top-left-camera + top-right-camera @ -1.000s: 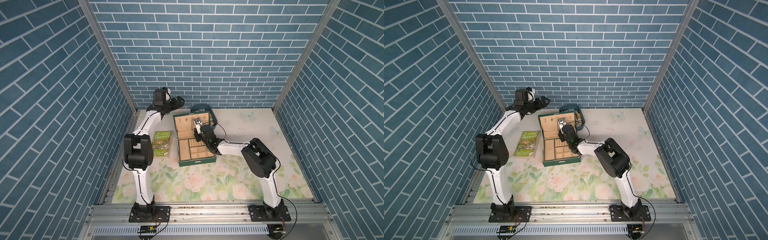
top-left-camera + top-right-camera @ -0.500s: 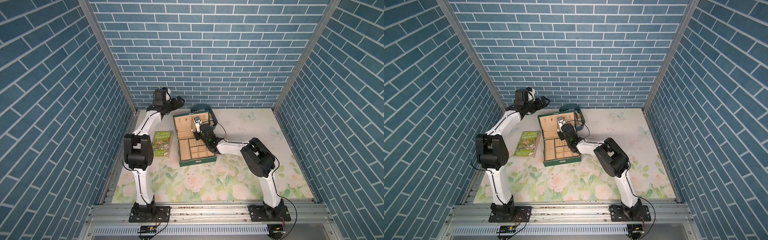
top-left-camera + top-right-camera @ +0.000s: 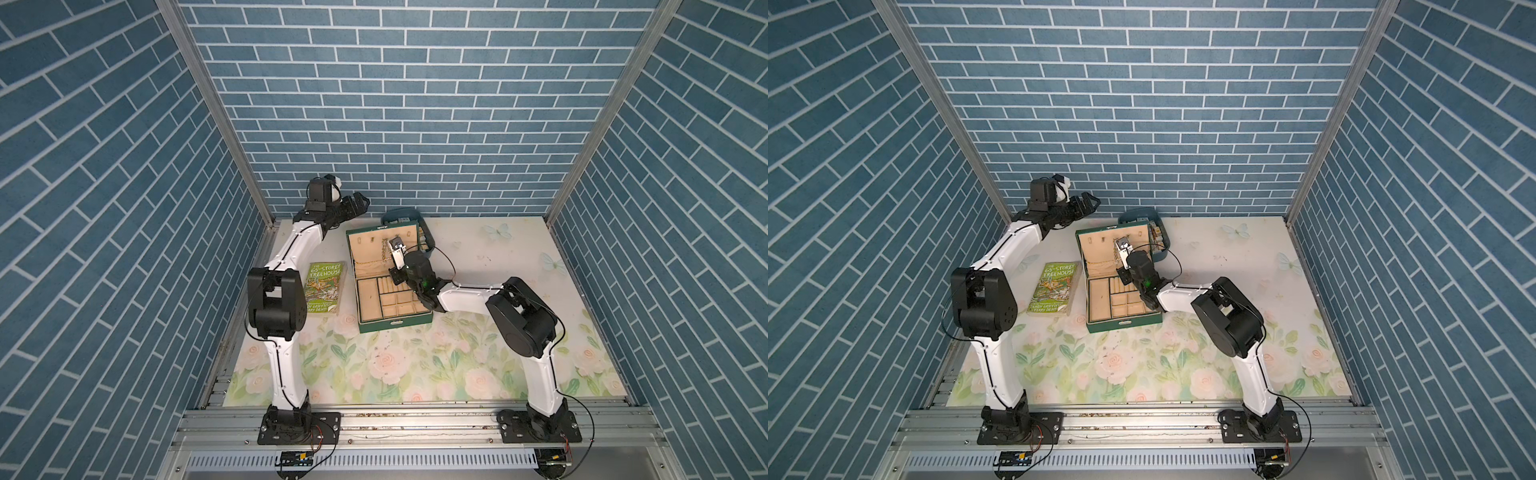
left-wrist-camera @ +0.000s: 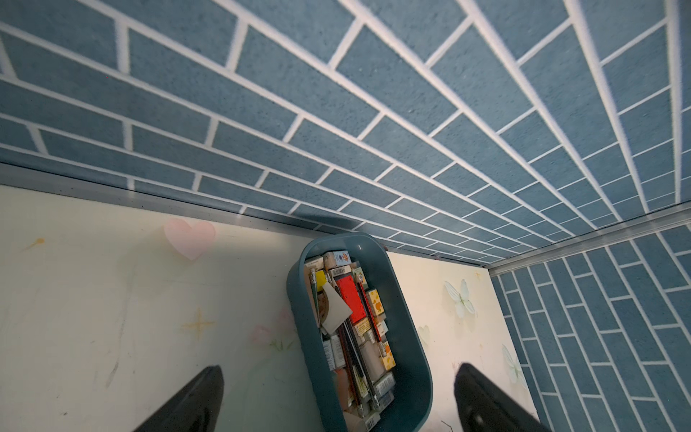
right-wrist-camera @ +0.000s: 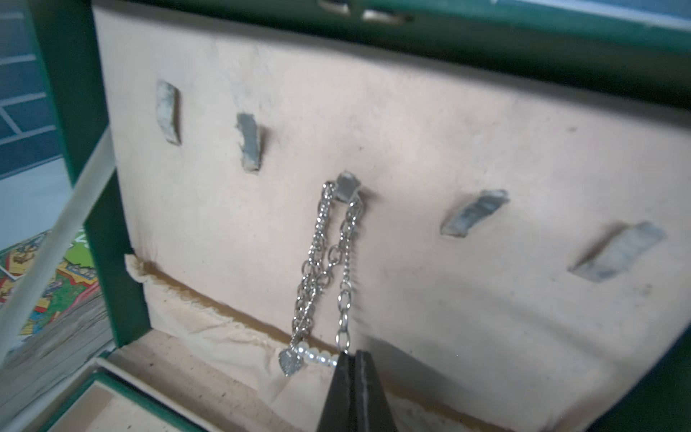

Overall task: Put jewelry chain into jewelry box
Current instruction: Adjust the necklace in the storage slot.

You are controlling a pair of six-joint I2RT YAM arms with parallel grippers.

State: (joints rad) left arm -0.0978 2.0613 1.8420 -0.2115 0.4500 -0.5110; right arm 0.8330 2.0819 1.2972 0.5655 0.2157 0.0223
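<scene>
1. Right claw [image 5: 353,359]: tips [image 5: 338,392] pressed together, seemingly pinching the chain's bottom link. I judge the hanging step nearly done, so next I release gently and back off without snagging.
2. One box [image 5: 99,209], its lid [image 5: 448,131] standing open just ahead of the claw.
3. One chain [image 5: 318,262], draped over the middle hook [image 5: 347,185], just above my tips.
4. Five hooks [image 5: 248,146] across the lid.

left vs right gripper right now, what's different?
Left gripper is open; right gripper is shut. Left gripper is raised by the back wall, aimed at the blue tub, touching nothing; right gripper is at the jewelry box lid, tips at the lower end of the jewelry chain. Both have black fingers.
</scene>
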